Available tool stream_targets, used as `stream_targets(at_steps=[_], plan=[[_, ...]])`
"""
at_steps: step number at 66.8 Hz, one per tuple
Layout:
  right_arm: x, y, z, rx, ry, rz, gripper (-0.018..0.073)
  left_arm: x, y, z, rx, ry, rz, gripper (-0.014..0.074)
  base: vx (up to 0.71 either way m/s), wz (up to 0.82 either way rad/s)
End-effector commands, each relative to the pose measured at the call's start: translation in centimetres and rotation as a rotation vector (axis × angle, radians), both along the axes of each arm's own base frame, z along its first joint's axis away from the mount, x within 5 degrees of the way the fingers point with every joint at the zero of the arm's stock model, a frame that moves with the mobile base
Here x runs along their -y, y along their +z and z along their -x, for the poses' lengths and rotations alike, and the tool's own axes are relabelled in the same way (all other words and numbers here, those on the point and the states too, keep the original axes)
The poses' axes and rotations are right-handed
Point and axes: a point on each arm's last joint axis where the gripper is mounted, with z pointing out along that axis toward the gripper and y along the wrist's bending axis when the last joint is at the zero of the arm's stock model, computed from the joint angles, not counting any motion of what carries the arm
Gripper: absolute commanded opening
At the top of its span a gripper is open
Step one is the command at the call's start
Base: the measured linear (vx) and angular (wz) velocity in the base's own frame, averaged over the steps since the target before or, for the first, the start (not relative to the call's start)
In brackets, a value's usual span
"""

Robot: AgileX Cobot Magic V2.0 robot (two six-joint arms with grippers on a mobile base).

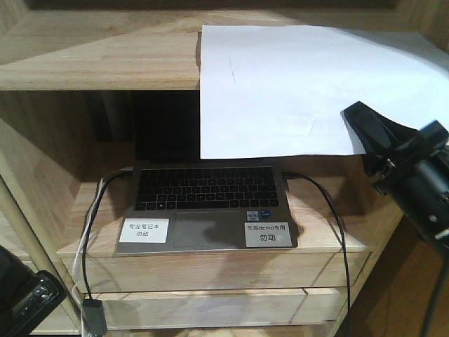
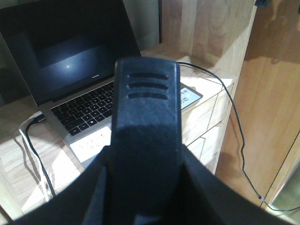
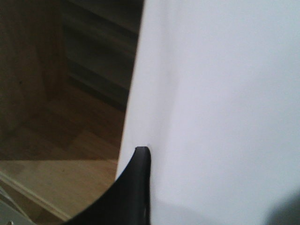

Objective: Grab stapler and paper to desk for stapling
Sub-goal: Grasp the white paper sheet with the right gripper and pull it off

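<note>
1. Looking from the front, the paper (image 1: 280, 91) is held up in front of the upper shelf (image 1: 98, 56) of a pale wooden unit, between 12 and 2 o'clock. It hangs in front of the shelf edge and hides part of the bay below. The black right hand (image 1: 365, 121) comes in from 3 o'clock and meets the sheet's lower right corner. It is clenched on the sheet. At 6 o'clock an open laptop (image 1: 207, 203) with two white labels (image 1: 144, 230) sits on a lower ledge, and cables (image 1: 337, 232) trail off both sides. The sheet droops in front of the laptop screen, so drawing it out may brush the screen. The left arm (image 1: 28, 302) shows darkly at 7 o'clock. Neither the stapler nor the surface is in view.

2. Seen from the left wrist, one broad slotted finger of the left hand (image 2: 146, 79) fills the centre. I cannot tell whether the hand is released or clenched, and nothing visible is held. The laptop (image 2: 70, 61) sits at 10 o'clock, and a cable (image 2: 234, 117) drops past 3 o'clock.

3. Seen from the right wrist, the paper (image 3: 225, 93) fills the frame from 12 to 5 o'clock. One black fingertip (image 3: 140, 164) at 6 o'clock rests against its left edge. The other is hidden. Dark shelf wood (image 3: 28, 56) stands at 9 o'clock.
</note>
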Motion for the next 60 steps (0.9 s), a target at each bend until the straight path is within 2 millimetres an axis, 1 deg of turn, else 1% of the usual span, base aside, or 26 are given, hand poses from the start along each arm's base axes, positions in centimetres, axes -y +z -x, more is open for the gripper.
stream_targets(at_steps=[1, 18, 33, 41, 49, 60], plan=[[0.2, 2.7, 2.0, 0.223, 0.044, -0.085, -0.0008, 0.0, 1.9, -0.3, 0.095, 0.029, 0.095, -0.0007, 0.00, 0.00], [1.3, 3.1, 6.1, 0.290, -0.004, -0.065, -0.0006, 0.0, 1.9, -0.3, 0.095, 0.029, 0.095, -0.0007, 0.00, 0.00], [1.9, 2.6, 9.9, 0.333, -0.016, -0.047, -0.0006, 0.0, 1.9, -0.3, 0.095, 0.029, 0.095, -0.0007, 0.00, 0.00], [2.3, 2.0, 11.6, 0.344, -0.032, -0.043, -0.0006, 0.0, 1.9, -0.3, 0.095, 0.029, 0.095, -0.0007, 0.00, 0.00], [2.6, 1.2, 12.9, 0.331, -0.039, -0.058, -0.0006, 0.0, 1.9, -0.3, 0.095, 0.029, 0.095, -0.0007, 0.00, 0.00], [3.1, 0.2, 14.2, 0.316, -0.071, -0.067, -0.0006, 0.0, 1.9, -0.3, 0.095, 0.029, 0.095, -0.0007, 0.00, 0.00]])
